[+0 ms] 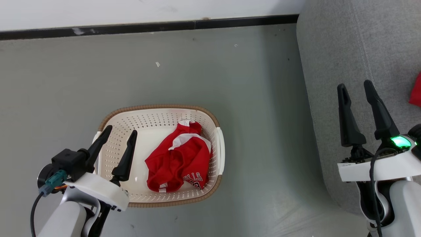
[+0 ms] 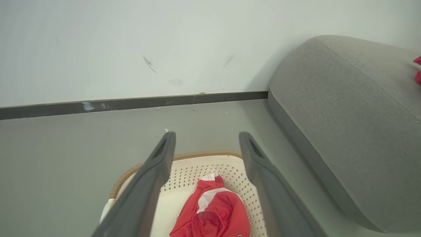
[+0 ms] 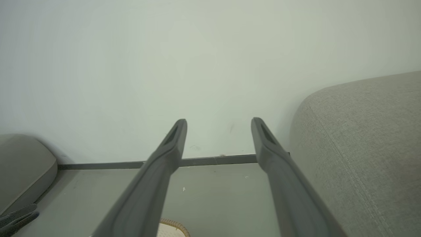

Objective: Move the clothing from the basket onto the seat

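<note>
The main risk is a poor first pinch. The left gripper point(image 1: 121, 129), its two long dark fingers spread wide and holding nothing, hangs over the left part of the cream-white perforated plastic laundry basket with the brown woven-look rim point(image 1: 158, 107). The crumpled bright red soft garment with white striped trim point(image 1: 179, 161) lies below it and to its right, against the basket wall farthest from that gripper. A straight drop would likely close on bare plastic or knock the rim. Catching a single loose fold could let the cloth slip out on the lift. A trailing end could also snag the rim and drag or tip the light basket, or the garment could fall on the grey floor point(image 1: 230, 82) between the two grippers. The right gripper point(image 1: 355, 84), equally wide open and empty, sits over the edge of the large grey fabric-upholstered sofa point(image 1: 355, 42). A scrap of red cloth point(image 1: 416, 90) lies on the cushion just to its right, cut off by the frame, so I cannot tell what it is. The basket garment is bunched in soft folds, white trim at its far end and lettering near its close edge. It looks limp and should drape and stretch when lifted.
</note>
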